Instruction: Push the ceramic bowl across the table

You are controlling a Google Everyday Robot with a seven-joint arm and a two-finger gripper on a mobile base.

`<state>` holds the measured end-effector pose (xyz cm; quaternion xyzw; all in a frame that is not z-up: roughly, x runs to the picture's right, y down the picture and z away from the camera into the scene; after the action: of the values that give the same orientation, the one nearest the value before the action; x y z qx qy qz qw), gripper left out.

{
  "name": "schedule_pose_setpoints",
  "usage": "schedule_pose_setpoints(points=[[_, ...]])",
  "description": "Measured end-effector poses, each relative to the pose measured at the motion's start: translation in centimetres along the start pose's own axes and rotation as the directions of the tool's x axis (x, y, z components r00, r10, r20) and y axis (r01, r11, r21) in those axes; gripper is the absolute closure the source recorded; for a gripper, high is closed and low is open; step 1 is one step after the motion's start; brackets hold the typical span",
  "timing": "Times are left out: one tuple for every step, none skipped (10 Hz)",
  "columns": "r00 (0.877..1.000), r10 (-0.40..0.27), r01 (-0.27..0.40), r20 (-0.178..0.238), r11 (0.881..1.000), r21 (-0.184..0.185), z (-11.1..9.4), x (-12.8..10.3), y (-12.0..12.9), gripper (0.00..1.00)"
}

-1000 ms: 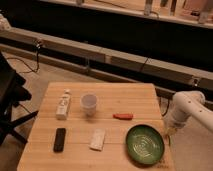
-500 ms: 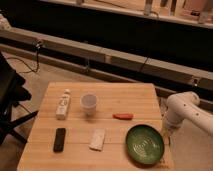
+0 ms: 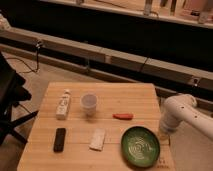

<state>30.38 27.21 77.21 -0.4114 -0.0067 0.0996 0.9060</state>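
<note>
Dark green ceramic bowl (image 3: 140, 146) by the front right corner of the table (image 3: 135, 97), gripper (image 3: 163, 134) low at the right edge just beside the bowl, grip state impossible to tell, white cup (image 3: 89, 101) nearer the back left

Light warm, dim | table (image 3: 135, 97) brightest, dark behind it | sheen on ceramic bowl (image 3: 140, 146) | gripper (image 3: 164, 135) at table's right edge

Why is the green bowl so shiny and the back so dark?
In the camera view, light glints off the glossy ceramic bowl, picking out its pale rings; the table is warmly lit and the background behind it is dim; the gripper, at the table's right edge beside the bowl, looks pale.
</note>
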Motion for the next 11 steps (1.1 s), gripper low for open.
schedule_pose_setpoints(points=[[1.0,-0.005,0.005,0.003,1.0,-0.002,0.0,-0.1,0.1,0.87],[1.0,-0.015,0.015,0.005,1.0,-0.004,0.1,-0.4,0.3,0.87],[1.0,-0.026,0.026,0.008,1.0,-0.008,0.2,-0.7,0.3,0.87],[0.999,-0.041,0.041,0.013,0.999,-0.014,0.3,-1.2,0.4,0.87],[0.998,-0.056,0.057,0.018,0.998,-0.019,0.4,-1.7,0.6,0.87],[0.997,-0.077,0.077,0.023,0.997,-0.025,0.5,-2.3,0.9,0.87],[0.996,-0.091,0.091,0.025,0.995,-0.028,0.6,-2.7,1.1,0.87],[0.993,-0.115,0.116,0.029,0.993,-0.031,0.5,-3.4,1.5,0.87],[0.99,-0.137,0.138,0.031,0.99,-0.034,0.5,-3.9,2.0,0.87],[0.987,-0.155,0.156,0.032,0.987,-0.032,0.4,-4.5,2.2,0.87],[0.986,-0.164,0.165,0.033,0.986,-0.029,0.4,-4.7,2.3,0.87]])
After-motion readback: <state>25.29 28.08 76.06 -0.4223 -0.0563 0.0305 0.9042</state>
